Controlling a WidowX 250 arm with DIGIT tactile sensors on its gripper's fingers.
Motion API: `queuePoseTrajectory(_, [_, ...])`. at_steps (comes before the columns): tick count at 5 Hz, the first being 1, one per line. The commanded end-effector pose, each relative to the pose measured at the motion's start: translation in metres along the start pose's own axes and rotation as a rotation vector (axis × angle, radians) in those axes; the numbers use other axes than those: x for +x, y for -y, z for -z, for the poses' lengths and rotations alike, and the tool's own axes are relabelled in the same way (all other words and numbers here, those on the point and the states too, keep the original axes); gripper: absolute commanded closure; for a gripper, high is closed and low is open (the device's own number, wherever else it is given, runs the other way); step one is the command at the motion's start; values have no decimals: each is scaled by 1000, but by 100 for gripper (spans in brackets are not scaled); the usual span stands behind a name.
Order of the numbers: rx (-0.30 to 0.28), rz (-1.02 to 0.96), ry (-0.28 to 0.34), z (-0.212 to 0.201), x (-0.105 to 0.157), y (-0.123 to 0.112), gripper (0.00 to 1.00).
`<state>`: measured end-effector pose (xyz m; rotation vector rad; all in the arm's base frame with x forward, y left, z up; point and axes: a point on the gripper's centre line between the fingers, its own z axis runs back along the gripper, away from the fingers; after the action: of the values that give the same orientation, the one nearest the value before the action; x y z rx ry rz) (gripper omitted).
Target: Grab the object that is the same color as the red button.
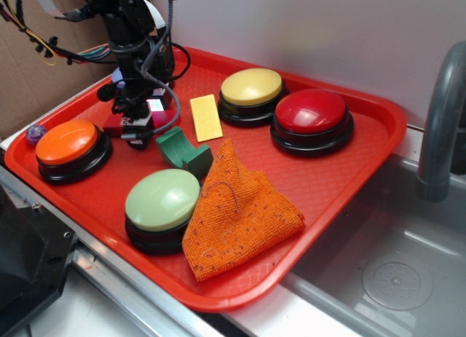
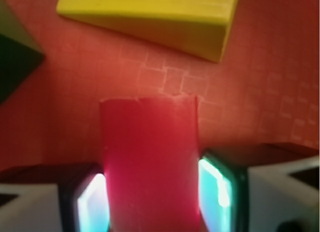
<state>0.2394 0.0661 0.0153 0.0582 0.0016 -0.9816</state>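
The object, a flat red block (image 2: 150, 142), lies on the red tray (image 1: 378, 133) at its back left, and in the exterior view only its ends show, on either side of the gripper. My gripper (image 2: 152, 197) stands straight down over it (image 1: 138, 122). Both glowing pads (image 2: 217, 189) press against the block's long sides, so the gripper is shut on it. The block still looks level with the tray floor. The red button (image 1: 312, 111), a glossy dome on a black base, sits at the tray's back right, well away from the gripper.
A yellow flat block (image 1: 205, 117) (image 2: 150, 16) and a green arch block (image 1: 182, 149) (image 2: 12, 61) lie close beside the gripper. An orange button (image 1: 67, 142), yellow button (image 1: 251, 87), pale green button (image 1: 162, 200) and orange cloth (image 1: 237, 209) share the tray. A sink (image 1: 393, 271) and faucet (image 1: 437, 126) are at the right.
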Motion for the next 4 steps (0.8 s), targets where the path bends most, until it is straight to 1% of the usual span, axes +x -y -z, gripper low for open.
queuePoseTrajectory(1, [86,-112,27,-50,18,0,100])
queuePoseTrajectory(2, [35,-320,72,-91,18,1,100])
queuePoseTrajectory(3, [-65,-482,121,-113,12,6,100])
queuePoseTrajectory(4, [-107,-731,35,-137,7,19,100])
